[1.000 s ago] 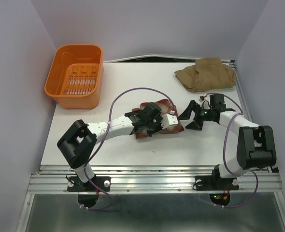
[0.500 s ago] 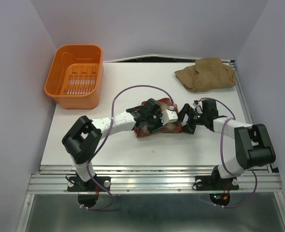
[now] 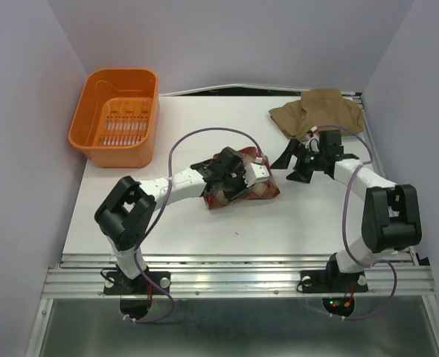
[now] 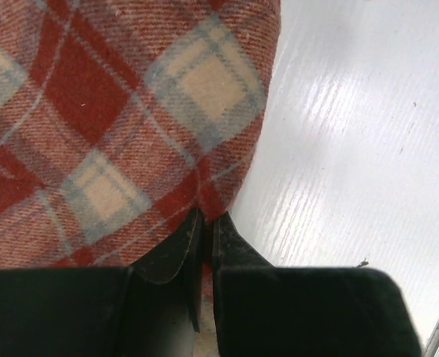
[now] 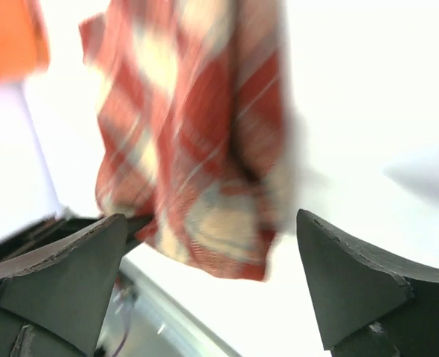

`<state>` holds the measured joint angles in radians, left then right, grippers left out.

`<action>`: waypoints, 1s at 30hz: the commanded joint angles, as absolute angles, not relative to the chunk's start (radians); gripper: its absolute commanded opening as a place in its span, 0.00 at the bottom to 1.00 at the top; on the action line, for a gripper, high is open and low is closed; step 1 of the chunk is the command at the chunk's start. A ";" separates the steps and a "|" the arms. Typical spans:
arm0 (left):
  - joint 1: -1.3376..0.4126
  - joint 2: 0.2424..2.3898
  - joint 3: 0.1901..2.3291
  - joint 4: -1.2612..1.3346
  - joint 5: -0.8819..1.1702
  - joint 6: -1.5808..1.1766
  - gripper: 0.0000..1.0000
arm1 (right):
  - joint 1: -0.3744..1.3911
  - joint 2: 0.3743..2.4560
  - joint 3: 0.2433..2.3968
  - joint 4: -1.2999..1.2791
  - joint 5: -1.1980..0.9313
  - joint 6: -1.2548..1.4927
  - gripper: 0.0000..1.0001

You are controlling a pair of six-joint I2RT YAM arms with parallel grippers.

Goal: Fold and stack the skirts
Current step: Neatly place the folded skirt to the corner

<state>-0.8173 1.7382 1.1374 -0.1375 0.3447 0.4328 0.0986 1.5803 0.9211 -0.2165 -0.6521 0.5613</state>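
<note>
The left pincer (image 3: pixel 238 182) is pressed down into the plaid skirt (image 3: pixel 260 190), which lies bunched under it and around it on the worktop (image 3: pixel 190 230). In the left wrist view its two fingers (image 4: pixel 176 249) stand almost together, with only a thin slit between them, and they are clamped on the edge of the plaid skirt (image 4: pixel 115 111). The cloth spreads away in front of the tips, and bare worktop (image 4: pixel 353 149) shows to one side.

The right pincer (image 3: pixel 292 165) has its jaws wide apart and holds nothing. The plaid skirt lies to its left and a little nearer to the arm bases, with a strip of bare worktop between them. In the right wrist view the picture is blurred, but the plaid skirt (image 5: pixel 190 149) is seen ahead of the right pincer (image 5: pixel 212 217), between the two spread fingers (image 5: pixel 63 275) and not touched by them. The tan skirt (image 3: pixel 320 111) lies crumpled just beyond the right pincer, on its far side. I cannot tell if it touches the arm.

Half a second ago the right pincer was right against the right edge of the plaid skirt. Now it has drawn back towards the tan skirt. The plaid skirt is bunched about as much as one second ago. The left pincer has stayed clamped on it.
</note>
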 commanded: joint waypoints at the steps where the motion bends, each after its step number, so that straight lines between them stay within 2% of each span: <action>1: -0.801 1.735 1.181 -0.115 0.379 0.427 0.00 | 0.034 1.525 1.069 -0.382 -0.477 0.404 1.00; 4: -0.785 1.750 1.204 -0.115 0.402 0.414 0.00 | 0.025 1.516 1.091 -0.436 -0.511 0.480 1.00; 6: -0.776 1.767 1.219 -0.118 0.436 0.384 0.00 | 0.025 1.506 1.045 -0.414 -0.649 0.572 1.00; 10: -0.749 1.801 1.276 -0.138 0.494 0.336 0.00 | 0.025 1.427 0.737 -0.192 -0.777 0.906 1.00; 12: -0.742 1.807 1.295 -0.144 0.503 0.328 0.00 | 0.034 1.401 0.665 -0.085 -0.785 0.972 1.00; 18: -0.733 1.815 1.310 -0.144 0.518 0.316 0.00 | 0.080 1.304 0.612 0.023 -0.726 1.031 1.00; 21: -0.733 1.816 1.308 -0.137 0.528 0.310 0.00 | 0.135 1.299 0.603 0.118 -0.629 1.078 1.00; 25: -0.733 1.818 1.302 -0.135 0.529 0.311 0.00 | 0.216 1.356 0.603 0.236 -0.546 1.112 1.00; 30: -0.733 1.812 1.302 -0.138 0.529 0.318 0.00 | 0.278 1.468 0.620 0.265 -0.471 1.104 1.00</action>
<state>-0.7330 1.8282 1.2633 -0.1577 0.4908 0.3229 0.2508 1.3991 0.5865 0.1673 -0.5652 1.0821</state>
